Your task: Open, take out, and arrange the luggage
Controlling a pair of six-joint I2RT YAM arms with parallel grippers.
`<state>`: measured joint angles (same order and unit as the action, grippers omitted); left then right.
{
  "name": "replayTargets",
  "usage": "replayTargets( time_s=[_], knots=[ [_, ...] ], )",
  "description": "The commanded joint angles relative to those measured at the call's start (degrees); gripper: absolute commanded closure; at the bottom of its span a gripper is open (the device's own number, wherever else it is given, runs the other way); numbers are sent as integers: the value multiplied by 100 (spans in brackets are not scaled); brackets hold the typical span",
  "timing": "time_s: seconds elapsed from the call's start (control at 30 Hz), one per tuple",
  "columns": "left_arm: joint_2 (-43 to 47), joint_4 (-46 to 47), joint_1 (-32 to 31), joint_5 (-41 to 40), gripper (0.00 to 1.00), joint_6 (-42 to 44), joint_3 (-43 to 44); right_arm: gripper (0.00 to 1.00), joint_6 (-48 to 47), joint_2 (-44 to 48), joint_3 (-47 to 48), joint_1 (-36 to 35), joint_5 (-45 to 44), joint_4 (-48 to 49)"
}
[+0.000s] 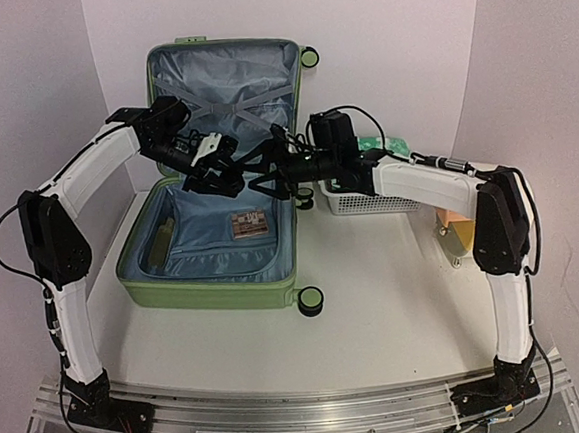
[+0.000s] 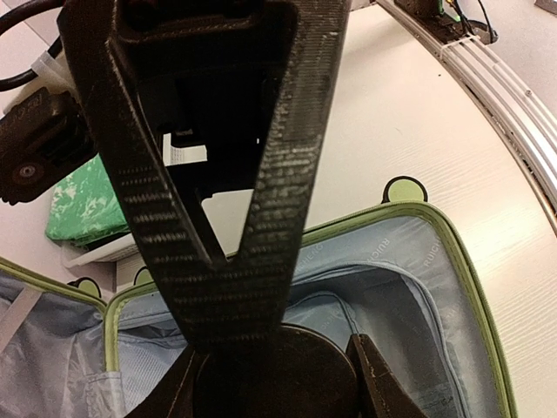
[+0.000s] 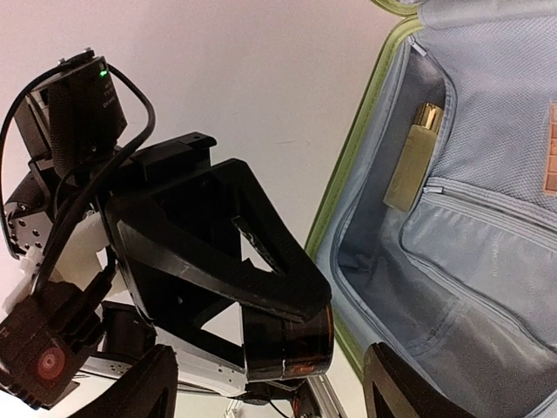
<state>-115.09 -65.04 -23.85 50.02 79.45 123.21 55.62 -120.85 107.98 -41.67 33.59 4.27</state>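
Observation:
The luggage (image 1: 215, 293) lies open on the table, its lid standing upright at the back and the grey-blue lining showing. Above its middle the two grippers meet. My left gripper (image 1: 224, 169) (image 2: 274, 383) is shut on a dark round cylinder with an orange-brown band (image 3: 291, 335) (image 2: 278, 370). My right gripper (image 1: 254, 169) (image 3: 270, 387) is open, one finger on each side of that cylinder with gaps showing. A gold bottle (image 3: 413, 157) (image 1: 167, 231) sits in the side pocket, and a small brown packet (image 1: 249, 223) lies on the lining.
A white mesh basket (image 1: 364, 203) stands right of the suitcase with a green packet (image 1: 384, 147) (image 2: 83, 196) on it. A yellow box (image 1: 458, 233) sits by the right arm. The suitcase wheels (image 1: 310, 299) stick out at its right corners.

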Motion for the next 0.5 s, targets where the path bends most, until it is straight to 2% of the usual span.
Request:
replayTargets(
  time_s=[0.0,0.17,0.4,0.47],
  knots=[
    [122,13,-65,166,100,-77,260,28,204,-166,300,-71,285,390],
    [109,149,-84,190,100,-220,275,39,294,-281,312,-105,373,387],
    [100,148,-93,142,100,-205,256,69,290,-279,319,-113,367,400],
    [101,139,-93,141,100,-197,247,84,291,-273,311,-113,352,408]
  ],
)
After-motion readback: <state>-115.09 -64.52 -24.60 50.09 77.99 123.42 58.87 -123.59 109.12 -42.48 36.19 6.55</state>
